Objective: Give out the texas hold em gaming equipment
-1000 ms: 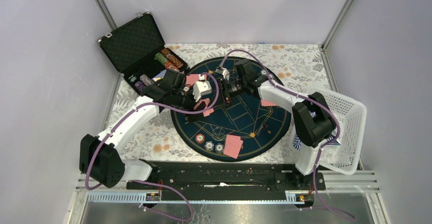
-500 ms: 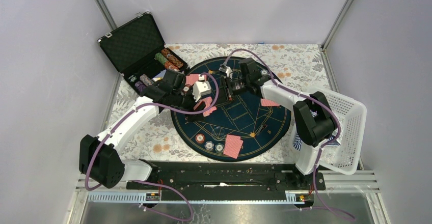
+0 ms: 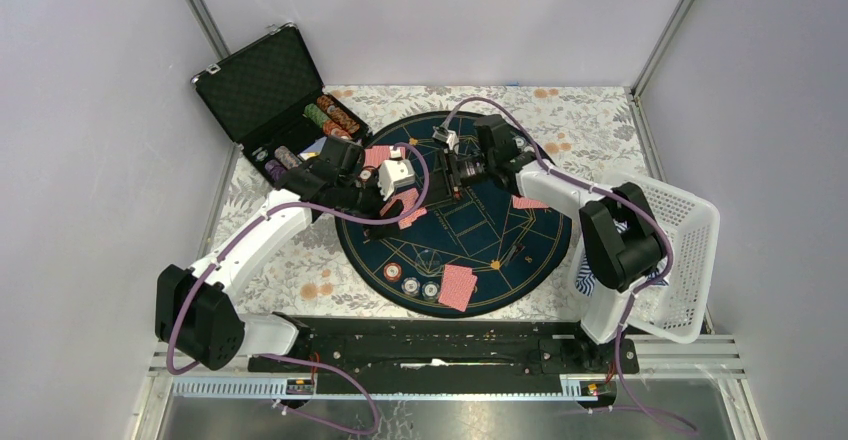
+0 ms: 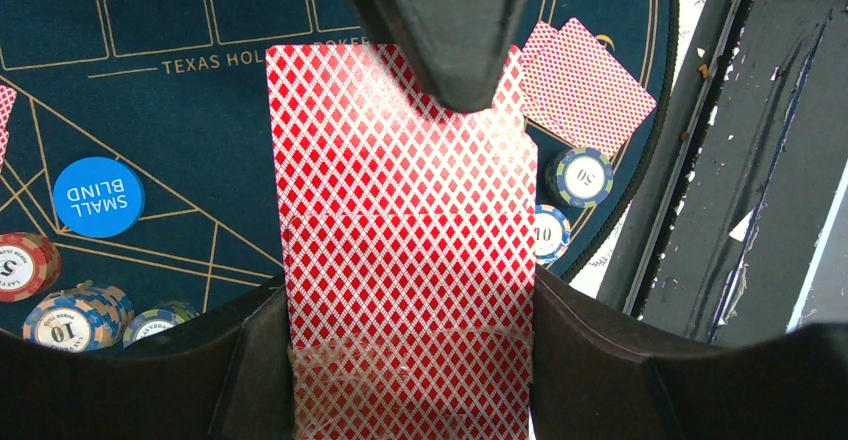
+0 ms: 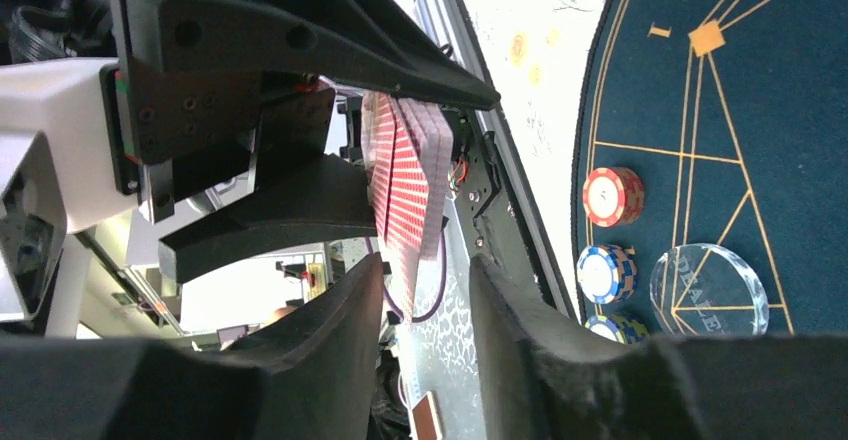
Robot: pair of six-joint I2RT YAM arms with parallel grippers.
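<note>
A deck [image 4: 405, 240] of red-backed cards is clamped in the left jaws, with one finger [image 4: 440, 30] at each of its side edges. In the right wrist view the cards are seen slightly fanned. The deck is held above the left part of the round blue mat [image 3: 500, 225], clear of the felt. The right jaws are turned toward the deck and stand apart. The deck's lower edge is seen in the gap between them, but whether it is touched cannot be told.

A blue small blind disc [image 4: 98, 196] lies flat on the mat below the deck, with a few chips [image 4: 75, 318] near it. A clear disc [image 5: 709, 287] lies flat on the mat just beside a red chip [image 5: 612, 196] and a blue chip [image 5: 607, 272]. At the mat's near edge two cards [image 3: 459, 286] lie face down and overlapped, with three chips [image 3: 410, 284] just to their left. More cards are seen at the mat's far left edge [image 3: 375, 155], and another card [image 3: 528, 202] lies beside the right arm [image 3: 600, 220].

An open black case [image 3: 262, 85] stands at the far left corner of the flowered surface [image 3: 590, 115], with rows of chips [image 3: 332, 115] in it. A white basket [image 3: 690, 250] is tilted at the right edge.
</note>
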